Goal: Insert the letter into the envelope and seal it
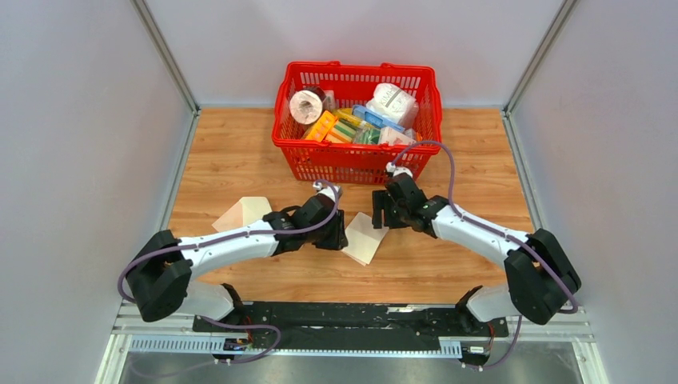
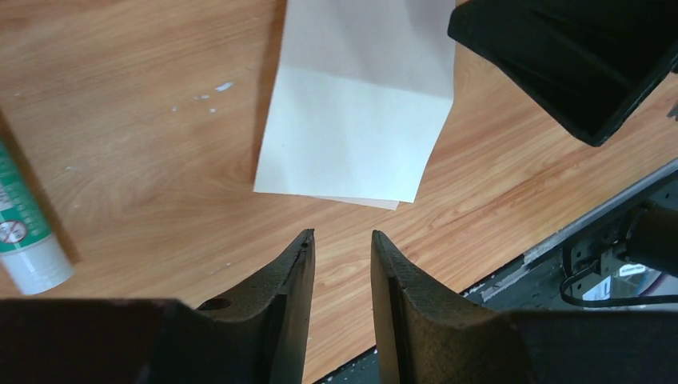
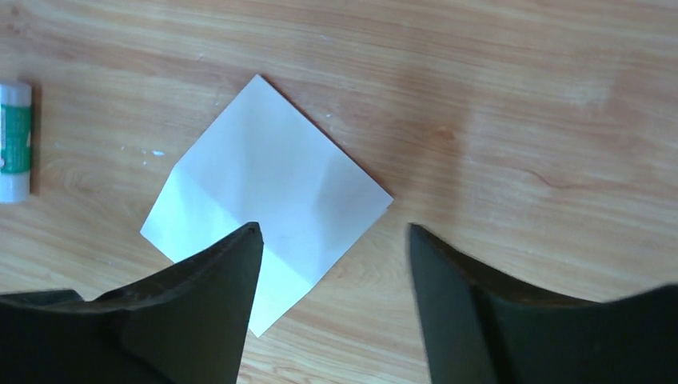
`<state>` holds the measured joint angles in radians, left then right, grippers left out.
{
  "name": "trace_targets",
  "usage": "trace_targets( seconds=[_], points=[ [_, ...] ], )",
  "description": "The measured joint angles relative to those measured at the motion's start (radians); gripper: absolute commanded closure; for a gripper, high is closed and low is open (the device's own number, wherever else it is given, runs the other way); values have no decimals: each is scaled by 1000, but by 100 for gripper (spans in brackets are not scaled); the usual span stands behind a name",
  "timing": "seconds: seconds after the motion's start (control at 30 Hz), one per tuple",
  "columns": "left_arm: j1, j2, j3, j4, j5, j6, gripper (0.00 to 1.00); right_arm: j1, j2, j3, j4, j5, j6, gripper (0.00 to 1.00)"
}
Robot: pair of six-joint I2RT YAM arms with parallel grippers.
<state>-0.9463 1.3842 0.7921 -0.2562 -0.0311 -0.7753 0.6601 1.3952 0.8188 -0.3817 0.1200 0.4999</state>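
A wooden table (image 1: 240,160) is seen from above, with 2 robot arms reaching in from its near edge. A red basket (image 1: 357,164) full of groceries sits at the middle of the far edge.

The letter (image 1: 364,238), a pale whitish sheet, lies flat near the middle of the table, a little toward the near edge, turned at an angle. It shows a crease, and a second layer peeks out along one edge, so it looks folded. The envelope (image 1: 242,214), light tan, lies flat well to the left of the letter, toward the left edge, partly hidden by the left arm.

The left pincer (image 2: 343,236) is just beside the letter's left side. Its jaws stand a narrow gap apart, with only bare wood between them, and its tips stop just short of the sheet's edge. The right pincer (image 3: 334,228) is at the letter's far right side. Its jaws are spread wide and hold nothing. In its wrist view 1 finger (image 3: 216,304) covers part of one edge of the sheet. I cannot tell whether it touches the paper.

A green and white glue stick (image 2: 24,240) lies on the wood near the letter, apart from it.
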Motion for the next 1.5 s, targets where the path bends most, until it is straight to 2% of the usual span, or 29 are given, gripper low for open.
trace_targets(
  seconds=[0.1,0.17,0.2,0.27,0.33,0.47,0.77,1.17,1.5],
  points=[
    [18,-48,-13,-24,-19,-11,60,1,3,6,14,-29,-66,8],
    [27,-53,-28,-33,-20,-16,62,1,15,20,25,-51,-113,5],
    [31,-53,-39,-33,-19,-21,68,1,27,31,29,-68,-137,4],
    [36,-53,-70,-32,-5,-34,72,1,55,54,37,-104,-177,2],
    [46,-52,-99,-28,13,-53,73,3,91,79,43,-137,-211,1],
    [67,-39,-145,-8,51,-89,74,6,153,109,55,-194,-252,0],
    [74,30,-149,57,80,-126,81,7,268,140,70,-274,-293,0],
    [76,135,-95,90,91,-136,88,7,277,140,80,-274,-296,0],
    [91,159,-82,112,97,-138,100,1,275,116,109,-344,-277,0]
  ],
)
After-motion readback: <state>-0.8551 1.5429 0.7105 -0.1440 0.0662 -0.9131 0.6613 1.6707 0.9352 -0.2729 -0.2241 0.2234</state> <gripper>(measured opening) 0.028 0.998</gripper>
